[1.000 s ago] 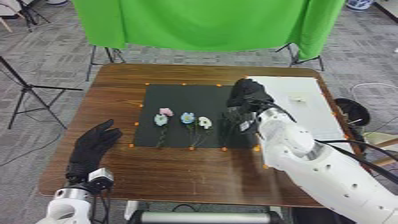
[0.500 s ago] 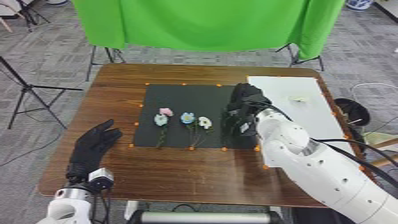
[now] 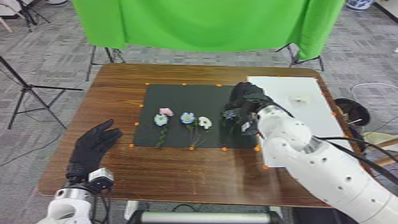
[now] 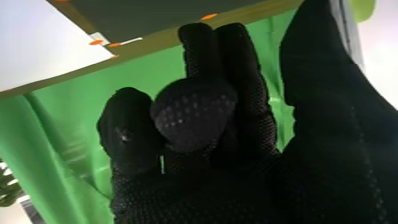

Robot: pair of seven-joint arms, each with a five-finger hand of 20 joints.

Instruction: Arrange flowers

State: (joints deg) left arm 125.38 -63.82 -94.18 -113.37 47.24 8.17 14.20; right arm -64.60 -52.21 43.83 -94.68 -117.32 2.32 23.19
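My right hand (image 3: 247, 97) is over the right part of the dark mat (image 3: 182, 95) in the head view, near the white board (image 3: 315, 117). Just beside its underside shows a dim bluish flower (image 3: 231, 114); whether they touch I cannot tell. Farther left on the mat lie a pink flower (image 3: 166, 111), a pale blue flower (image 3: 161, 120), a blue flower (image 3: 187, 118) and a white flower (image 3: 204, 122). A pale flower (image 3: 299, 100) lies on the board. In the right wrist view my right hand (image 4: 204, 185) has its thumb apart from partly bent fingers, nothing visible between them. My left hand (image 3: 91, 147) is held open above the table.
Orange markers edge the mat on the brown table (image 3: 178, 172). A green cloth (image 3: 209, 25) hangs beyond the far edge. Off the right edge stands a dark bin (image 3: 354, 112), with black cables along the right arm.
The right hand has shifted slightly over the mat's right part, and the bluish flower beside it shows more clearly. My left hand has stayed still.
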